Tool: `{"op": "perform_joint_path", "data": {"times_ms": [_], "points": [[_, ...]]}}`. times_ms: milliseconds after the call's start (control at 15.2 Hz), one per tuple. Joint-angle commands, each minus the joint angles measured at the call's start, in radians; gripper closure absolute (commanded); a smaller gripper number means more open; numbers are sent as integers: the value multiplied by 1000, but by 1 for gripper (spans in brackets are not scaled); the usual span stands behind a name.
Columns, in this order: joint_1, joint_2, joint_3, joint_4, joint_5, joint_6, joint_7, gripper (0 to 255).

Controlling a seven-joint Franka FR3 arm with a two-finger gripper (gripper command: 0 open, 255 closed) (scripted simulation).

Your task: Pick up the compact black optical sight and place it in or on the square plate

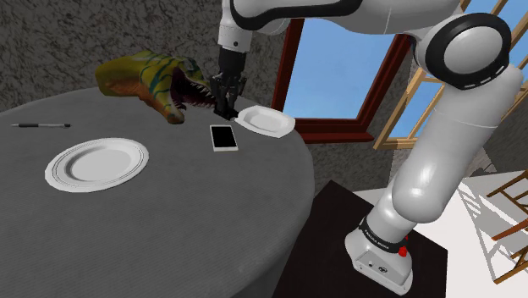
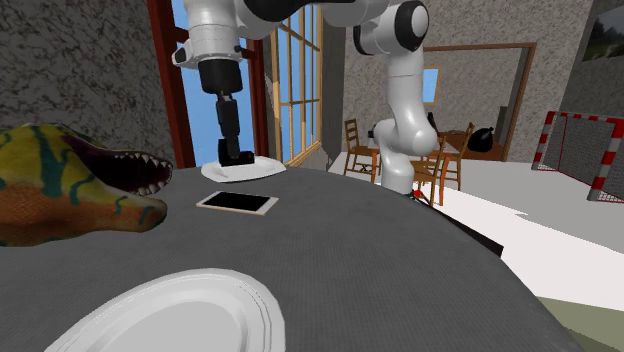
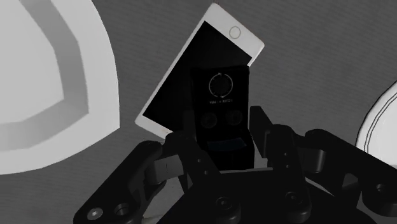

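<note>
- Arm (image 1: 440,144) is reaching up from the stand and over toward the shoulder view's left, with the wrist pointing straight down near the far edge of the surface (image 1: 169,229).
- Square plate (image 1: 265,120) is lying just beside the jaws, toward the shoulder view's right.
- Phone (image 1: 223,137) is lying flat, partly under the jaws.
- Jaws are pinching the black sight (image 3: 219,95) and holding it low over the phone; whether it is touching the surface cannot be told.
- Judging: the carry is under way. The next move is calling for a short shift over the plate, a lowering, then a release.
</note>
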Motion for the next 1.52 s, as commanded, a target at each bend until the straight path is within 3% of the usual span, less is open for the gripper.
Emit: {"op": "perform_joint_path", "data": {"times_ms": [0,858,1452], "points": [[-29,-33,-22,-40,10,1,-54,255],[-184,-118,-175,-129,13,-38,-361,255],[-187,-107,-178,-222,15,65,-381,255]]}}
